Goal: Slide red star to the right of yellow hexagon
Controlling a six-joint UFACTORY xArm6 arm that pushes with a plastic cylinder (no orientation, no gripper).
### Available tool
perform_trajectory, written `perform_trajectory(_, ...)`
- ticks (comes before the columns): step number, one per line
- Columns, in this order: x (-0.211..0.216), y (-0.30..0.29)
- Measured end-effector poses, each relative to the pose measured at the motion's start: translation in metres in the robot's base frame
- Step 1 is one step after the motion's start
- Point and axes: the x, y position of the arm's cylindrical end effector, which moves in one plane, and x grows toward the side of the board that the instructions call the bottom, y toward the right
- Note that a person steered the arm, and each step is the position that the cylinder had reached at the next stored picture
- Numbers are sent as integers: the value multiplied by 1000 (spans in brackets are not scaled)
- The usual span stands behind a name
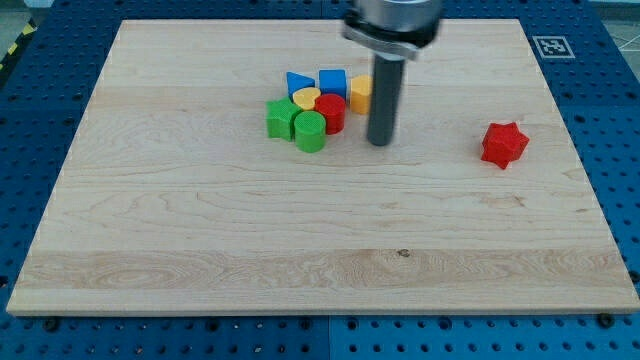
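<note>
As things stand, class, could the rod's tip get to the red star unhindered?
Probably yes: my tip rests just right of the cluster, and only bare board lies between it and the red star further right.

My tip [379,143] ends a straight dark rod under a grey collar.

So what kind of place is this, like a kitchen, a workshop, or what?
Most likely a robotics lab bench. A wooden board sits on a blue perforated table, there's a printed marker tag at the board's corner, and my tip stands just right of a cluster of small coloured blocks.
</note>
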Motion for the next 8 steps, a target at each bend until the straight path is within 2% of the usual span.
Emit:
perform_trajectory(2, 83, 66)
perform_trajectory(3, 88, 118)
perform_trajectory(4, 70, 148)
perform_trajectory(6, 21, 174)
perform_trajectory(8, 11, 152)
